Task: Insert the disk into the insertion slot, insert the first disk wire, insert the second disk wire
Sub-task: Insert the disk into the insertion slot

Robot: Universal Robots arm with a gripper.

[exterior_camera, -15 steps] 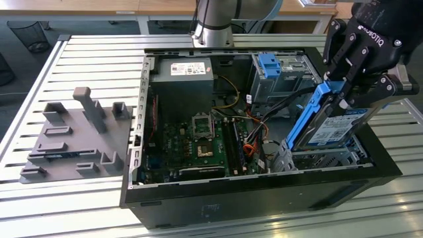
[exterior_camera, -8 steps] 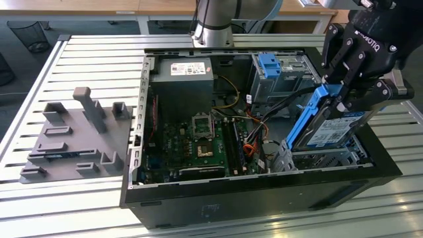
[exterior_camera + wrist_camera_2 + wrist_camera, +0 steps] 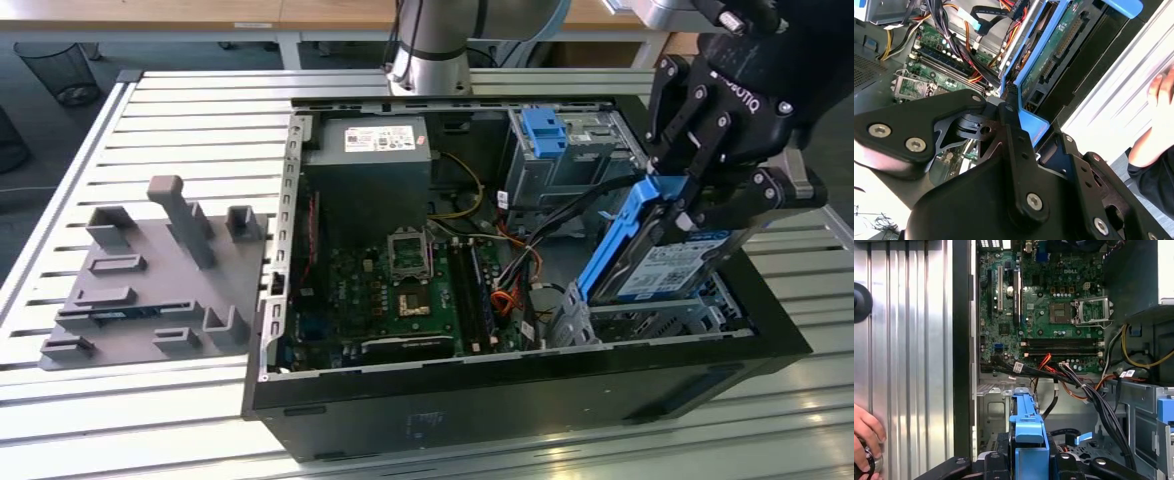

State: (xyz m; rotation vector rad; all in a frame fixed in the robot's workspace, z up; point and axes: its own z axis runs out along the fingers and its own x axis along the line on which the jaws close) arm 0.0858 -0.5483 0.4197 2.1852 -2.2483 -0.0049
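Note:
In the exterior view my gripper [image 3: 687, 200] is shut on the disk [image 3: 667, 262], a labelled drive in a bright blue carrier. The disk hangs steeply tilted, with its lower end just above the insertion slot [image 3: 643, 322], a silver sheet-metal cage in the front right corner of the open computer case. In the second wrist view the black fingers [image 3: 1014, 135] clamp the blue carrier [image 3: 1035, 124], and the drive's green board [image 3: 1054, 45] faces the camera. The first wrist view shows the carrier's end [image 3: 1026, 425] beside the silver cage [image 3: 990, 412]. Loose black and orange wires [image 3: 534, 250] lie next to the slot.
A taller grey cage with a blue handle [image 3: 547, 130] stands behind the slot. The motherboard [image 3: 400, 290] and power supply [image 3: 367, 140] fill the case's left part. A grey fixture plate [image 3: 147, 270] lies on the slatted table. A person's hand [image 3: 866, 440] rests beside the case.

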